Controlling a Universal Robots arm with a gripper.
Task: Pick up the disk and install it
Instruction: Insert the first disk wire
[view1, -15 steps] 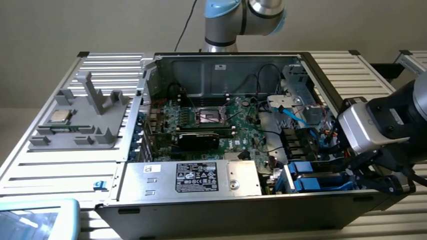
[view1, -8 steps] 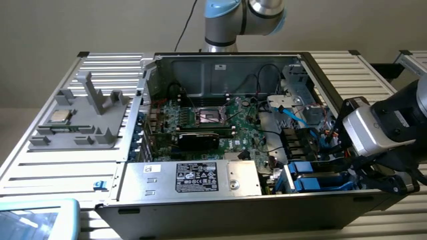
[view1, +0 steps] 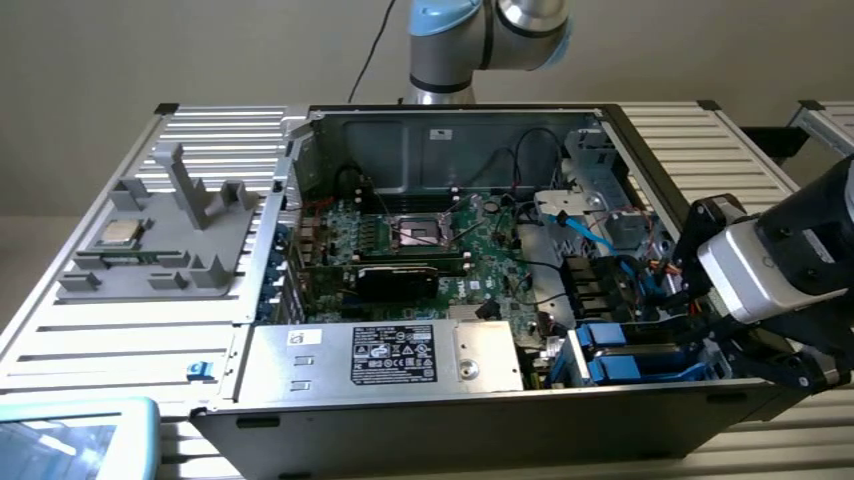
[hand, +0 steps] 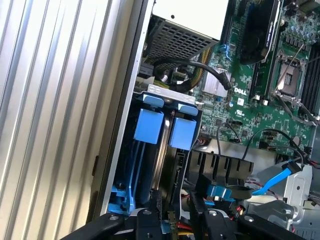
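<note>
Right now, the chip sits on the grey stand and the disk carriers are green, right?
Not green: the wrist view shows the carriers blue. The chip does sit on the grey stand.

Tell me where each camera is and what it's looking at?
Exterior view: off the arm, above the open case, looking down into it; the arm shows beyond the case, and the hand shows at the exterior view's right.
Wrist view: on the wrist, looking from close by into the case's drive bay; black parts of the hand show.
Shared: both views see the blue carriers and the motherboard.
</note>
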